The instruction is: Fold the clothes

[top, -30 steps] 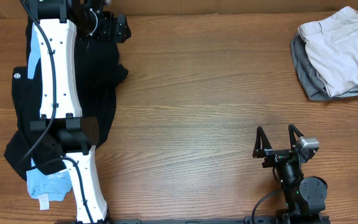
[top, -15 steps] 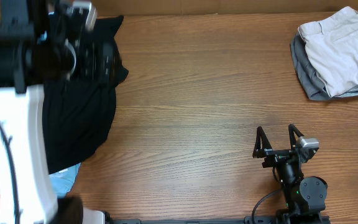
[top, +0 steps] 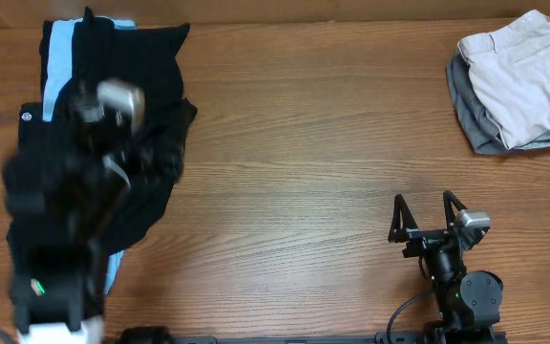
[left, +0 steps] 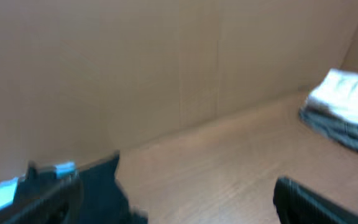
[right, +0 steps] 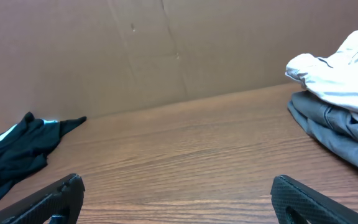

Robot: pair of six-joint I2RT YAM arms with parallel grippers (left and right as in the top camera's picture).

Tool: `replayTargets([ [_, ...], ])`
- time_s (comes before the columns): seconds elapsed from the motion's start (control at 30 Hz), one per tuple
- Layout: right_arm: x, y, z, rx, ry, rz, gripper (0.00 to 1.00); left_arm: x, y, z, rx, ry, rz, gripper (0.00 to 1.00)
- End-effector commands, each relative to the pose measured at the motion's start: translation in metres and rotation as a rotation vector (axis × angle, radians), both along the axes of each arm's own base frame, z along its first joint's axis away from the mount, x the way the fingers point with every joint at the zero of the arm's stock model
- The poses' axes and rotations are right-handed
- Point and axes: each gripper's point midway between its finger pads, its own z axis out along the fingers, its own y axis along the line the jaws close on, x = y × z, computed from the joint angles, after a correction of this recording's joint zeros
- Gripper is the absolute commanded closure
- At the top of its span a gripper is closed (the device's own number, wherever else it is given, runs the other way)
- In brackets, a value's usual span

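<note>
Over the black garment (top: 151, 67), with my left gripper (left: 176, 202) wide and empty, I should pinch a single edge and draw it out flat.

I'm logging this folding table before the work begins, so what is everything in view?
Black garment: one, black, spread on the left side of the table.
Blue garment: one, light blue, peeking out from under the black garment.
Shorts: one pair, pale beige, folded, far right corner, on top of the grey garment.
Grey garment: one, grey, folded, under the shorts.
Table: one, brown wood grain.
Cardboard wall: one, brown, behind the table.
Left gripper: one, black, open, left side, blurred.
Right gripper: one, black, open, near edge on the right, holding nothing.
</note>
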Motion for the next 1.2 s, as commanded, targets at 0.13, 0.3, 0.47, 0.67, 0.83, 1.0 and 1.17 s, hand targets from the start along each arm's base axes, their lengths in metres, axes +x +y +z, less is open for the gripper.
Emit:
replayTargets([
  [0.13, 0.0, 0.0, -0.001, -0.01, -0.01, -0.004, 0.0, -0.041, -0.009, -0.078, 0.002, -0.132, -0.048, 0.0],
  [0.3, 0.0, 0.0, -0.001, -0.01, -0.01, -0.004, 0.0, -0.058, -0.009, -0.12, 0.005, -0.207, -0.044, 0.0],
  [0.47, 0.0, 0.0, -0.001, -0.01, -0.01, -0.004, 0.0, -0.067, -0.006, -0.144, 0.008, -0.265, -0.021, 0.0],
  [0.67, 0.0, 0.0, -0.001, -0.01, -0.01, -0.004, 0.0, -0.068, 0.008, -0.161, -0.024, -0.284, 0.063, 0.0],
  [0.83, 0.0, 0.0, -0.001, -0.01, -0.01, -0.004, 0.0, -0.066, 0.014, -0.183, -0.054, -0.208, 0.104, 0.0],
  [1.0, 0.0, 0.0, -0.001, -0.01, -0.01, -0.004, 0.0, -0.064, 0.021, -0.208, -0.072, -0.095, 0.147, 0.0],
  [1.17, 0.0, 0.0, -0.001, -0.01, -0.01, -0.004, 0.0, -0.063, 0.023, -0.213, -0.109, -0.065, 0.164, 0.0],
])
